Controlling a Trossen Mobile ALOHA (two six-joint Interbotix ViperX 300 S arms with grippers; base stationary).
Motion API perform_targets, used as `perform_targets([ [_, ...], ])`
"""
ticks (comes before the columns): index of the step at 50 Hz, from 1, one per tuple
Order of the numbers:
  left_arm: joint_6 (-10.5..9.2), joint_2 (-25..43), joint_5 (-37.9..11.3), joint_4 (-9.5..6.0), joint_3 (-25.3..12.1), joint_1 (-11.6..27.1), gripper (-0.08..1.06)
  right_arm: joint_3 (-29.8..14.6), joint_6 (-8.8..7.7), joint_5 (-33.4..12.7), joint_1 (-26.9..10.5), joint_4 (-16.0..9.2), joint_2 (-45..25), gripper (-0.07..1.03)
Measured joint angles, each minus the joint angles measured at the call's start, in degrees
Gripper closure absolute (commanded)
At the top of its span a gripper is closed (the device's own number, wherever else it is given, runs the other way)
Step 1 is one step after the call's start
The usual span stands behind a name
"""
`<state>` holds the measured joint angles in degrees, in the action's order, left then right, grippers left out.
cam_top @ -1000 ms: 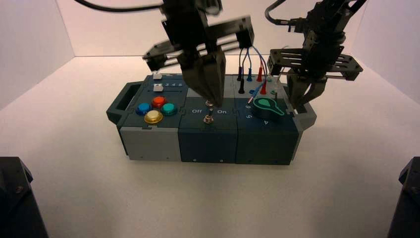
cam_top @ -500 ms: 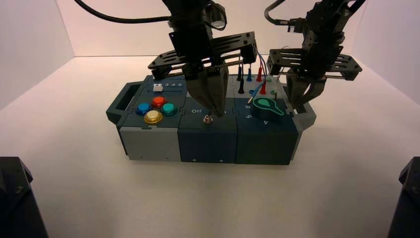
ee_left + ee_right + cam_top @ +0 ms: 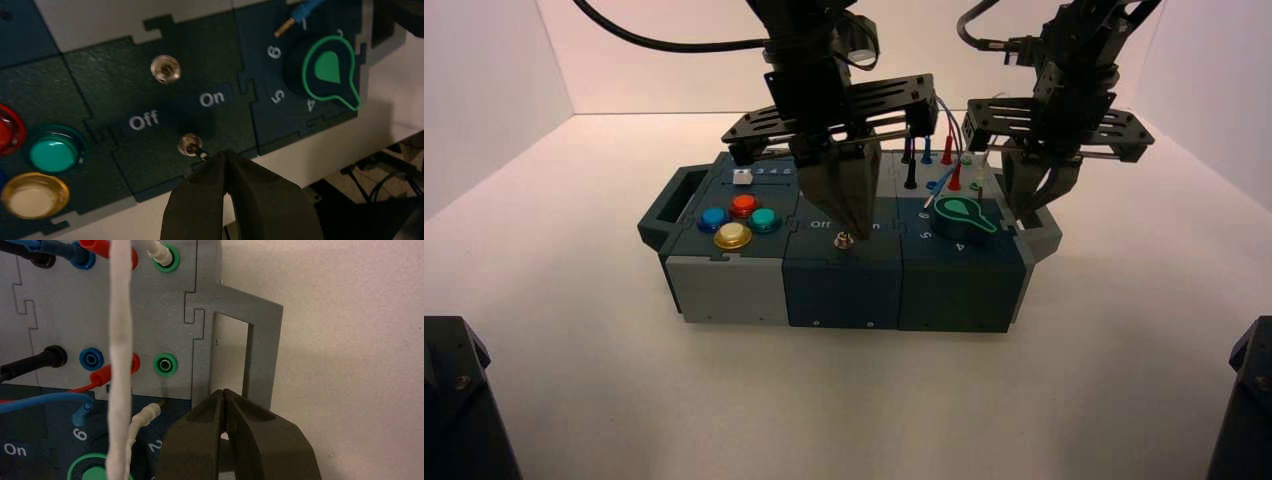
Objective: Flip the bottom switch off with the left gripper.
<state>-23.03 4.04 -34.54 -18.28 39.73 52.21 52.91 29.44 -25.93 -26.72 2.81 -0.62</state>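
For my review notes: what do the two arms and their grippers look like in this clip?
Both are black. The left gripper has two tapered, pointed dark fingers under a flat slotted crossbar, with a thick black cable looping off behind. The right gripper matches it: same slotted crossbar and its own black cable.

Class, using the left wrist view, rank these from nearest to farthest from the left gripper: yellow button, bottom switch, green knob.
1. bottom switch, right at the left gripper tips.
2. green knob, on the On side.
3. yellow button, past the Off label.

The high camera looks down from behind the arms at the whole dark-blue-and-grey control box [image 3: 844, 270]. Both wrist cameras face its top closely, sharing the green teardrop knob [image 3: 330, 67] at the high view's 3 o'clock.
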Motion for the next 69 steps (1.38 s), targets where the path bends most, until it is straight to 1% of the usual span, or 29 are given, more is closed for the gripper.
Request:
perform_targets([
  [3, 0.09, 0.00, 0.00, 0.09, 0.00, -0.53, 1.01, 0.00, 0.00, 0.09, 0.00, 0.00, -0.09, 0.99],
  [16, 0.26, 0.00, 0.09, 0.26, 0.00, -0.70, 1.01, -0.26, 0.00, 0.00, 0.00, 0.00, -0.26, 0.99],
  [26, 0.53, -0.35, 0.53, 0.44, 1.14, -1.23, 1.01, -0.26, 0.00, 0.00, 0.00, 0.00, -0.26, 0.99],
  [28, 0.18, -0.53, 0.70, 0.53, 2.37, -1.93, 1.01, -0.35, 0.00, 0.00, 0.00, -0.18, -0.44, 0.99],
  [30, 0.70, -0.70, 0.79, 0.53, 2.37, -2.02, 1.01, -0.44, 0.00, 0.00, -0.09, -0.18, -0.44, 0.99],
  [42, 0.70, -1.14, 1.32, 0.70, 2.81, -2.02, 1.01, -0.53, 0.00, 0.00, -0.09, -0.18, -0.62, 0.99],
  [46, 1.14, -1.85, 1.05, 0.79, 2.90, -2.20, 1.01, -0.53, 0.00, 0.09, -0.09, -0.18, -0.62, 0.99],
  [52, 1.76, -4.75, -0.18, 1.05, 3.60, -2.64, 1.01, -0.62, 0.00, 0.00, -0.09, -0.26, -0.62, 0.99],
  [56, 2.55, -8.61, -0.97, 1.32, 4.13, -3.52, 1.01, -0.70, 0.00, 0.00, 0.00, -0.18, -0.79, 0.99],
  [57, 2.90, -10.46, -1.05, 1.41, 4.48, -3.78, 1.01, -0.70, 0.00, -0.18, -0.09, -0.18, -0.88, 0.99],
  [62, 3.16, -15.03, -1.14, 1.85, 4.75, -3.78, 1.01, -0.88, 0.00, -0.26, 0.00, -0.18, -1.05, 0.99],
  [69, 3.25, -16.88, -1.76, 2.11, 4.66, -3.78, 1.01, -0.97, 0.00, -0.26, 0.00, -0.18, -1.05, 0.99],
])
